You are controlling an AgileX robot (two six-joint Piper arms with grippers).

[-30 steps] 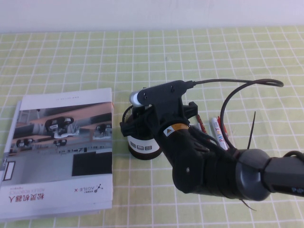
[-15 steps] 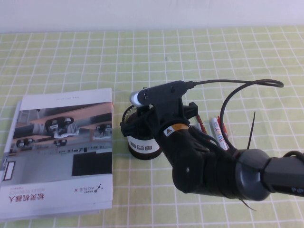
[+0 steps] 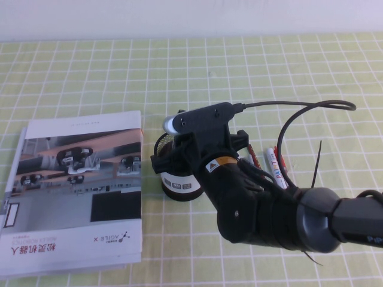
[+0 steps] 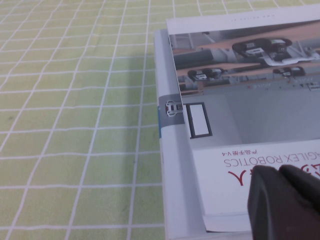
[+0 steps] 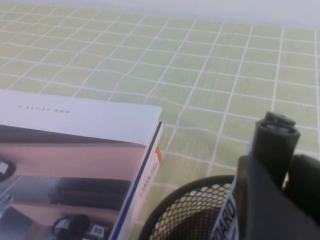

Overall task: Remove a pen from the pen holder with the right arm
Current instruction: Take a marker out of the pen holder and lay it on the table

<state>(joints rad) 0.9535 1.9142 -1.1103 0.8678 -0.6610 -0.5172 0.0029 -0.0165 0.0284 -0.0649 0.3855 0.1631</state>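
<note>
A black mesh pen holder (image 3: 178, 174) with a white label stands just right of the booklet, mostly hidden under my right arm. In the right wrist view its rim (image 5: 186, 206) lies below a black-capped marker pen (image 5: 276, 139) that stands upright in it. My right gripper (image 5: 281, 175) hangs over the holder with one finger on each side of that pen, shut on it. My left gripper (image 4: 279, 171) shows only in the left wrist view, shut and empty, low over the booklet's near corner.
A thick white booklet (image 3: 78, 191) with a photo cover lies left of the holder, its corner close to the rim (image 5: 150, 135). Several loose marker pens (image 3: 273, 165) lie right of the holder, partly under my right arm. A green checked cloth (image 3: 287, 66) covers the table.
The right gripper's jaws have come together around the pen in the holder. The arm, holder and booklet have stayed in place.
</note>
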